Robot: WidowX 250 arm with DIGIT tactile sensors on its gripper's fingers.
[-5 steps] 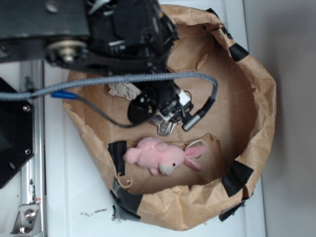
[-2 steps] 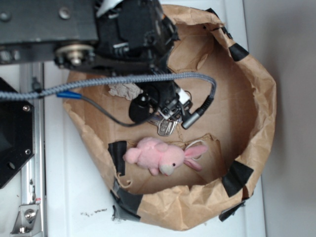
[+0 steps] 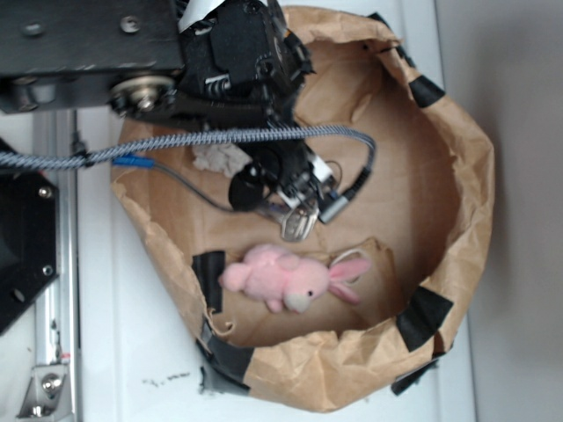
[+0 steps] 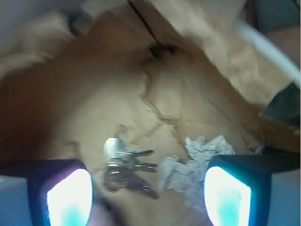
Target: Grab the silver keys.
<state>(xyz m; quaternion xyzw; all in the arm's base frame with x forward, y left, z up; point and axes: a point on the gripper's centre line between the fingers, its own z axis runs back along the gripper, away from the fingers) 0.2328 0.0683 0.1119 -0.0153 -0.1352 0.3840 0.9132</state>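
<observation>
Wrist view, entry for the approach stage: the tool (image 4: 148,193) was spread wide, its two pale fingertips (image 4: 69,197) at the lower left and lower right of the frame, only keys and a paper wad between them on the bag floor. The silver keys (image 4: 126,162) lay flat on the brown paper, nearer the left fingertip, not touched by either one as far as the blurred picture showed. A crumpled white paper wad (image 4: 195,160) lay just beside the keys, toward the right fingertip.

Exterior view: the tool (image 3: 295,189) hung low inside the brown paper bag (image 3: 457,158), whose rolled rim was patched with black tape. The keys (image 3: 297,224) showed just below the tool, near the middle of the bag floor. The paper wad (image 3: 220,158) sat toward the bag's left wall. A pink plush bunny (image 3: 281,277) lay apart from the keys, nearer the bag's lower edge.

Status, judged: positioning over the keys was done or nearly so; the final descent, closing and lifting were left. The wad stood close enough to be caught along with the keys.
</observation>
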